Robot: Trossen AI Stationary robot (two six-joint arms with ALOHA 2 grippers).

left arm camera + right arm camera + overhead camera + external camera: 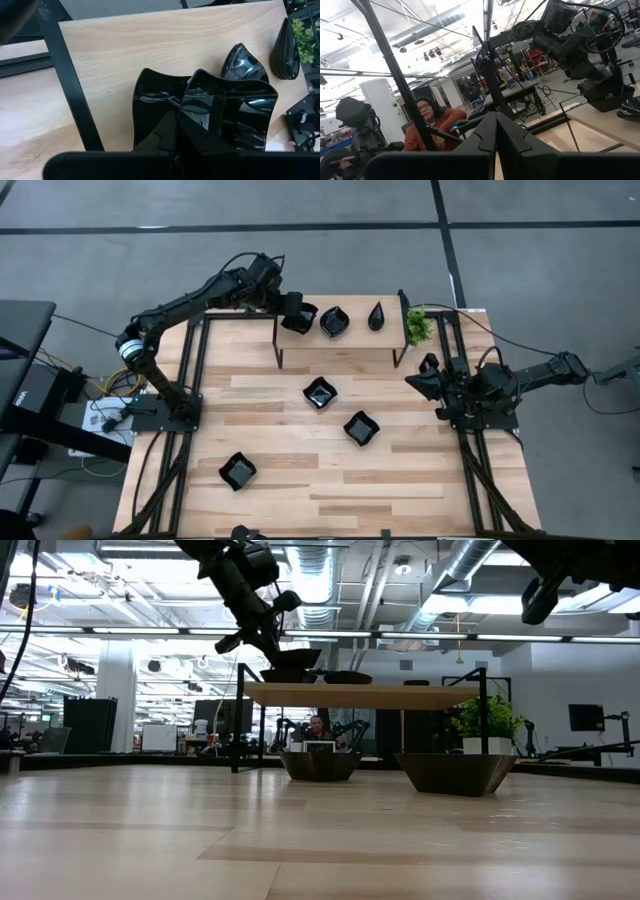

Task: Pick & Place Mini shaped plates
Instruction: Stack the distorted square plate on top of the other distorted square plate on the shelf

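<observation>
A raised wooden shelf [340,348] stands at the table's far side. On it sit a wavy-edged black plate [334,321] and a teardrop plate [376,316]. My left gripper [298,317] is shut on another glossy black wavy-edged plate [235,115] at the shelf's left end. More black plates rest on their bases on the table [320,392], [361,428], [238,471]. My right gripper [418,381] waits shut and empty by the table's right edge, near the green plant [418,326]. My left gripper pinches the plate's raised rim [192,107] between its two fingers. The fingers come slanting down from the table's left. The plate sits tilted low over the shelf's left end [290,673]. Whether its underside touches the shelf, I cannot tell.
The shelf's black legs [277,345] stand beside the held plate. Another dark plate shows at the table's near edge [243,532]. Bare wood lies between the table plates. A person [437,125] sits beyond the table's far side.
</observation>
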